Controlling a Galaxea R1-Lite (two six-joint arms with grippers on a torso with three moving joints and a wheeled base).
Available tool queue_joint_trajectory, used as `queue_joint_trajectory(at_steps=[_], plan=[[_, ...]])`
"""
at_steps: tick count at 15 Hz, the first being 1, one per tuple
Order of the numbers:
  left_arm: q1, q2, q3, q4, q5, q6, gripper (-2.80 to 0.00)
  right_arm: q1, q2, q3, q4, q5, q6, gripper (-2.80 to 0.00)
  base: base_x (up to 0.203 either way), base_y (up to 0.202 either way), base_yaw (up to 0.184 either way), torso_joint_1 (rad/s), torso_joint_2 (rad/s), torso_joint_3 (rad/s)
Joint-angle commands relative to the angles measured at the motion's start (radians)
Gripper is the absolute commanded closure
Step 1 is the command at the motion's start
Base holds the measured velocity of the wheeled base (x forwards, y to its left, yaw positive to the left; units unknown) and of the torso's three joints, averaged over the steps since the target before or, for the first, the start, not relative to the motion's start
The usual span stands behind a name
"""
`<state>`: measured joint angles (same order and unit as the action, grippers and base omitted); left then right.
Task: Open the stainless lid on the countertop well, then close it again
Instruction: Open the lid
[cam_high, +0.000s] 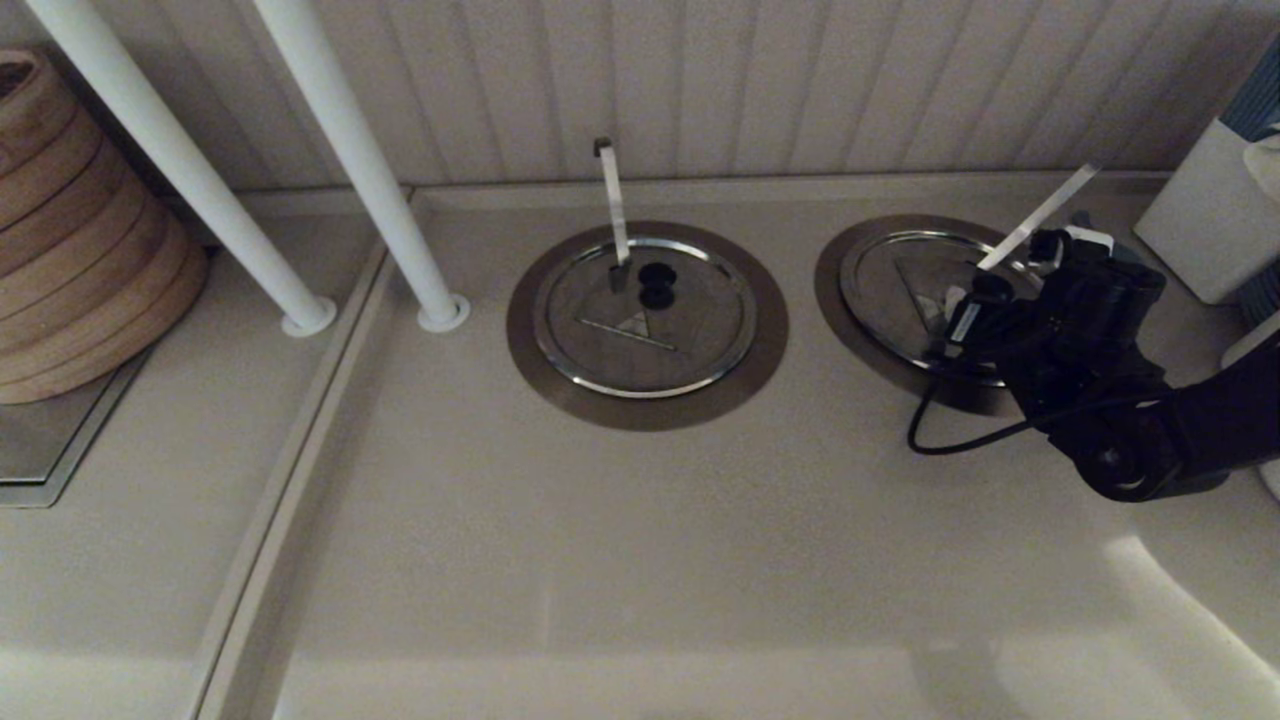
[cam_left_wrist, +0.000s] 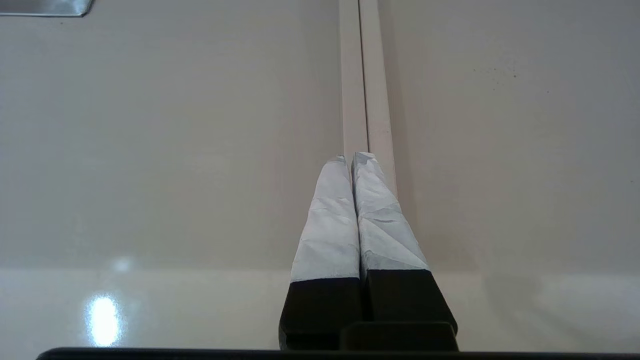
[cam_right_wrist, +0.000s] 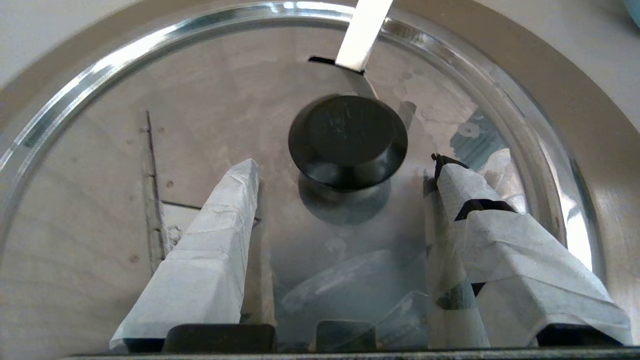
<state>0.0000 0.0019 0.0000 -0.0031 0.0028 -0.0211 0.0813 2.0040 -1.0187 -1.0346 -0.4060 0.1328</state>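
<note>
The stainless lid (cam_high: 890, 275) lies shut on the countertop well, whose brownish collar (cam_high: 835, 290) rings it at the right of the counter. A slanted flat utensil handle (cam_high: 1040, 215) sticks up through the lid. My right gripper (cam_high: 1020, 280) hovers low over this lid. In the right wrist view the lid (cam_right_wrist: 210, 100) fills the picture. The right gripper (cam_right_wrist: 345, 167) is open, its taped fingers (cam_right_wrist: 220, 225) apart on either side, just short of the black knob (cam_right_wrist: 347, 132), with nothing held. My left gripper (cam_left_wrist: 354, 157) is shut and empty over bare countertop.
A similar lid (cam_high: 645, 315) with an upright handle (cam_high: 612, 200) sits in the counter's middle. Two white posts (cam_high: 360, 160) stand at the back left beside stacked wooden steamers (cam_high: 70, 240). A white container (cam_high: 1210, 210) stands at the far right. A black cable (cam_high: 950, 435) loops from my right arm.
</note>
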Motion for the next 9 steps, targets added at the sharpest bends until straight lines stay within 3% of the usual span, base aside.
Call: queue_joint_trajectory(at_steps=[1, 9], plan=[[0.0, 0.0, 0.0, -0.001, 0.0, 0.0, 0.0, 0.002, 0.004, -0.001, -0.005, -0.002, 0.002, -2.8, 0.0, 0.0, 0.0, 0.0, 0.0, 0.0], [0.0, 0.0, 0.0, 0.0, 0.0, 0.0, 0.0, 0.028, -0.007, -0.001, -0.028, -0.002, 0.001, -2.8, 0.0, 0.0, 0.0, 0.0, 0.0, 0.0]])
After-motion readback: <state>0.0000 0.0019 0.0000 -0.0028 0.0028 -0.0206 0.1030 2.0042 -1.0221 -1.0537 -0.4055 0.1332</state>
